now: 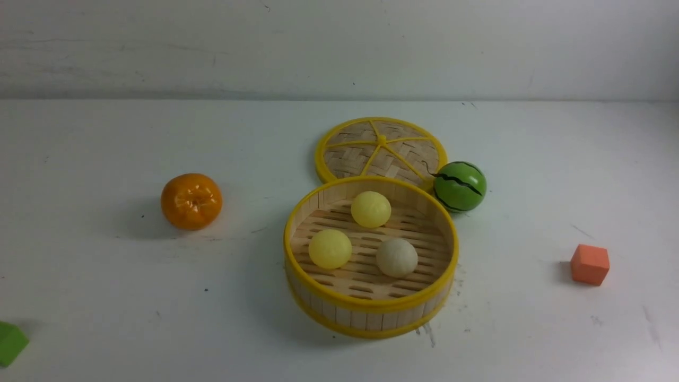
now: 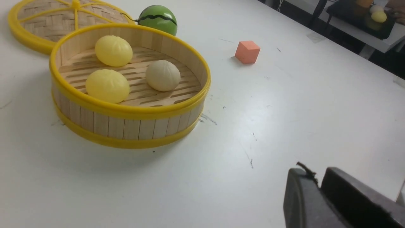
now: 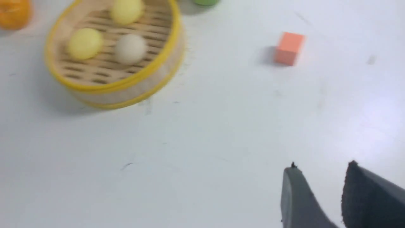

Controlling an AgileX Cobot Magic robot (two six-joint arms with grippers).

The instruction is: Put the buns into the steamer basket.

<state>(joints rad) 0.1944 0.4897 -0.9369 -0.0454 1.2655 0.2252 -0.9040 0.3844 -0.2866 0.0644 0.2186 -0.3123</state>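
The steamer basket (image 1: 371,313) stands upright at the table's middle. All three buns lie on its slatted floor: a pale yellow bun (image 1: 371,209) at the back, a pale yellow bun (image 1: 330,248) at the front left, and the beige-cream bun (image 1: 396,257) at the front right. The basket (image 2: 126,126) and the buns also show in the left wrist view, and the basket (image 3: 126,91) shows blurred in the right wrist view. My left gripper (image 2: 318,179) is shut and empty, away from the basket. My right gripper (image 3: 321,167) is open and empty over bare table. Neither gripper shows in the front view.
The flat woven lid (image 1: 381,149) lies behind the basket. A green striped watermelon ball (image 1: 459,186) sits at the basket's back right. An orange (image 1: 191,201) sits to the left. An orange-pink cube (image 1: 589,264) is at the right, a green block (image 1: 10,342) at the front left edge.
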